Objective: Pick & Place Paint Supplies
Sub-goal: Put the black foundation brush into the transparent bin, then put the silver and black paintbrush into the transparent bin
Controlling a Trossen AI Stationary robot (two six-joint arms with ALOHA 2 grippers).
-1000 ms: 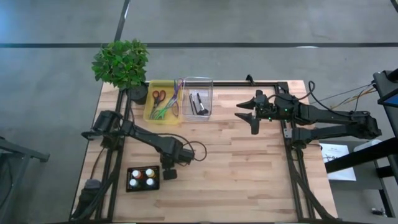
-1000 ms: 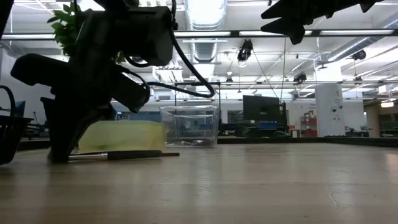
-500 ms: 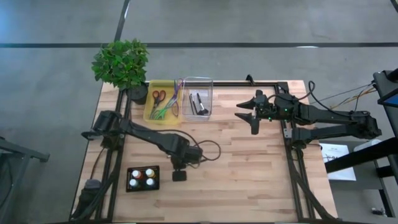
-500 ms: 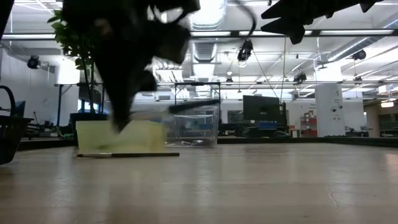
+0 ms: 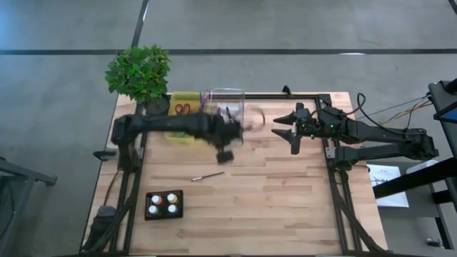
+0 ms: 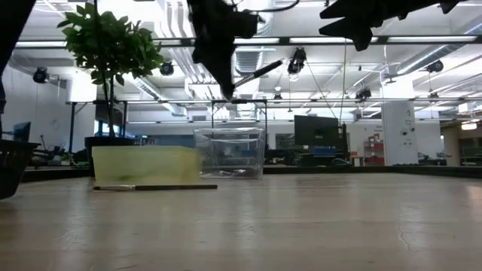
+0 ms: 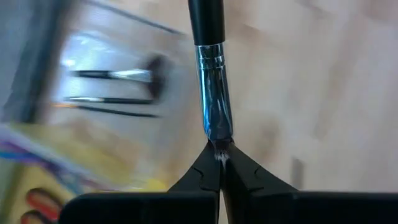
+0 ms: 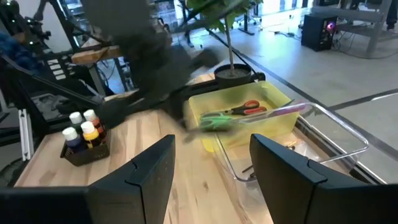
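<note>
L claw (image 7: 221, 163) is gripping a paintbrush (image 7: 210, 74) by the clear bin (image 5: 227, 111) (far edge of surface (image 5: 285, 200)); R claw (image 5: 285, 130) is hanging open.

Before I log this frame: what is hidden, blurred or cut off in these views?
- Left end effector: motion-smeared in the high view, so its exact place over the clear plastic bin is uncertain.
- Dark-handled paintbrush it grips: top edge of the left wrist view cuts off its far end.
- Small paint bottles in the black tray: too small to read colours in the high view.
</note>
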